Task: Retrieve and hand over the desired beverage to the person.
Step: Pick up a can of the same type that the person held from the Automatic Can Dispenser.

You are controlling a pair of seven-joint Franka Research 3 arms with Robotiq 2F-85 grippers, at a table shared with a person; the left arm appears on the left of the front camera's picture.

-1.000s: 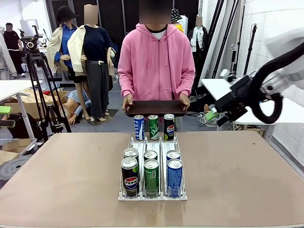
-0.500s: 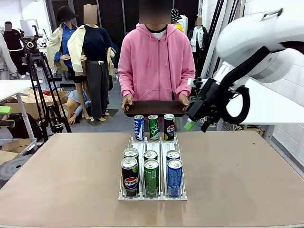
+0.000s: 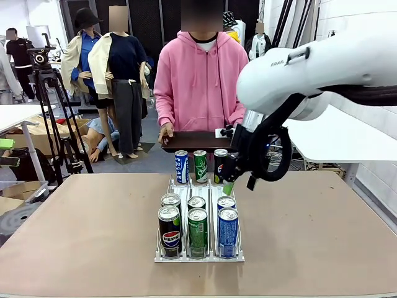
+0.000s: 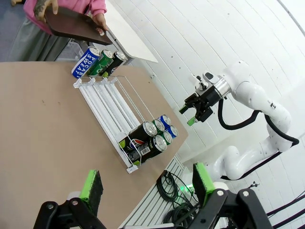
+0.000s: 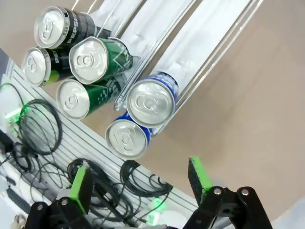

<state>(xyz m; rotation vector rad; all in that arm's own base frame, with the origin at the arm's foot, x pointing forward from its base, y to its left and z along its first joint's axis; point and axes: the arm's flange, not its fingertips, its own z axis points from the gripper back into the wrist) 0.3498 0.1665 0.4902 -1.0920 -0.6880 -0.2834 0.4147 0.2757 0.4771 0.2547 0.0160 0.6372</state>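
Cans point(image 3: 197, 226): glossy printed metal, bare silver lids. Rack point(image 3: 186, 188): clear glossy plastic. Surface point(image 3: 80, 230): matt tan, smooth. Tray point(image 3: 201, 141) at 12 o'clock: dark, matt. Person's hoodie point(image 3: 203, 81): soft pink cloth. Right arm point(image 3: 322, 68) shell: glossy white plastic.

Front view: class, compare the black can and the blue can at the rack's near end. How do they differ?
The black can sits leftmost in the rack, the blue can rightmost. The black can shows a Pepsi logo; the blue can's print is unreadable. Both stand upright, silver-topped.
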